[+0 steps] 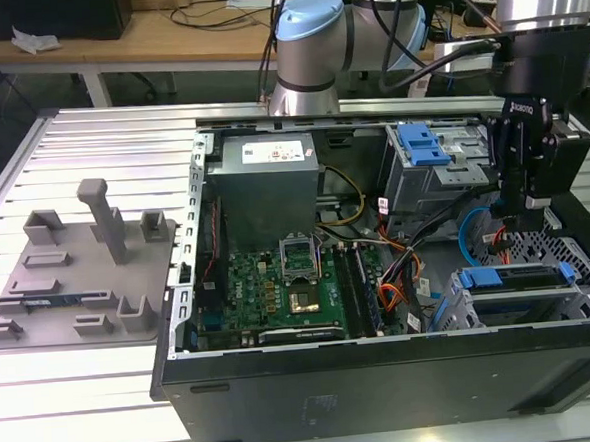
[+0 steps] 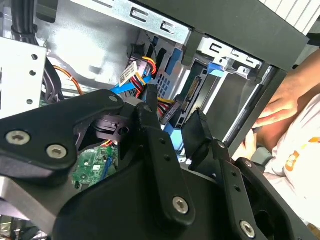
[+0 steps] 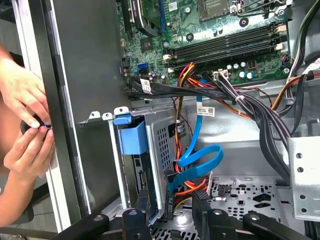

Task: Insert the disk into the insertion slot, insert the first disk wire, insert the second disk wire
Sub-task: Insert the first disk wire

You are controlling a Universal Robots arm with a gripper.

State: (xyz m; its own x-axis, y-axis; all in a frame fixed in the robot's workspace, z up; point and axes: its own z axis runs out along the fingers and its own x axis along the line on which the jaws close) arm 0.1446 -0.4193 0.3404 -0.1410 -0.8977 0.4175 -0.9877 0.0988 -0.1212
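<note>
The disk (image 1: 509,277) has a bright blue frame. The slot (image 1: 576,260) is light grey, dotted with holes. The gripper (image 1: 524,217) is black. A flat cable (image 3: 200,156) is blue, and the wires (image 3: 186,75) are red, yellow and orange. The circuit board (image 1: 278,277) is green, the case (image 1: 385,381) black, and the table (image 1: 90,143) silver with ribbed stripes.
</note>
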